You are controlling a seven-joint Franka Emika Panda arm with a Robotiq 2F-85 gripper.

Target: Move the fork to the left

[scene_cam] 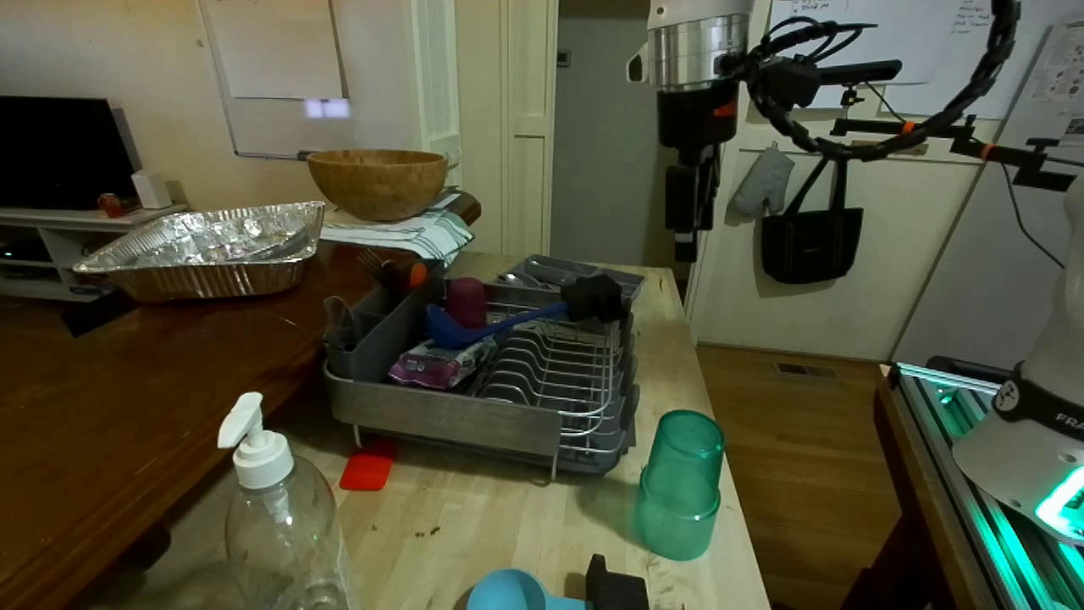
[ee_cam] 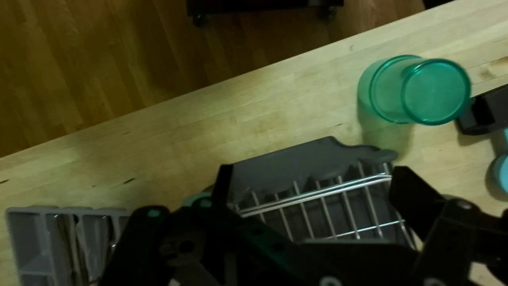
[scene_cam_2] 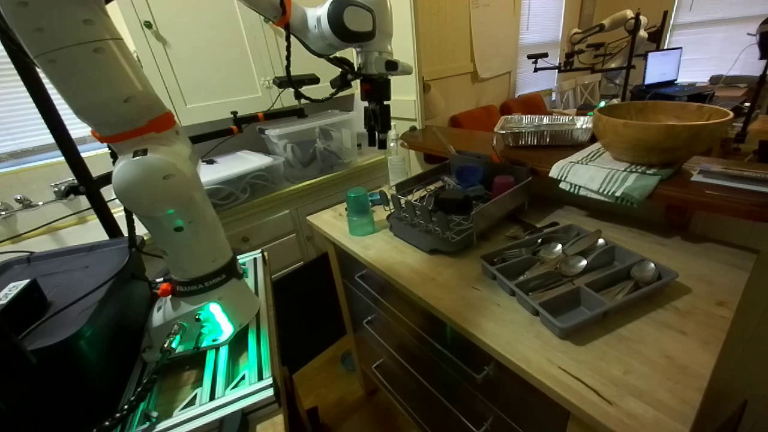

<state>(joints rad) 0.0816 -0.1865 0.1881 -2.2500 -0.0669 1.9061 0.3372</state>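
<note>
Metal forks (scene_cam_2: 511, 253) seem to lie in the end compartment of the grey cutlery tray (scene_cam_2: 570, 327) on the wooden counter, beside spoons and knives. The tray also shows partly in the wrist view (ee_cam: 29, 238), where I cannot make out a fork. A fork-like utensil (scene_cam: 373, 264) stands in the dish rack's holder. My gripper shows in both exterior views (scene_cam: 688, 241) (scene_cam_2: 378, 141), high above the counter, pointing down. In the wrist view the gripper (ee_cam: 311, 188) has its fingers wide apart with nothing between them; the rack lies below.
A grey dish rack (scene_cam: 457, 419) holds a blue ladle (scene_cam: 508, 324) and a purple cup (scene_cam: 466, 302). Stacked green cups (scene_cam: 680, 487) stand near the counter edge. A soap bottle (scene_cam: 284, 525), a blue scoop (scene_cam: 512, 590) and a wooden bowl (scene_cam_2: 660, 129) are around.
</note>
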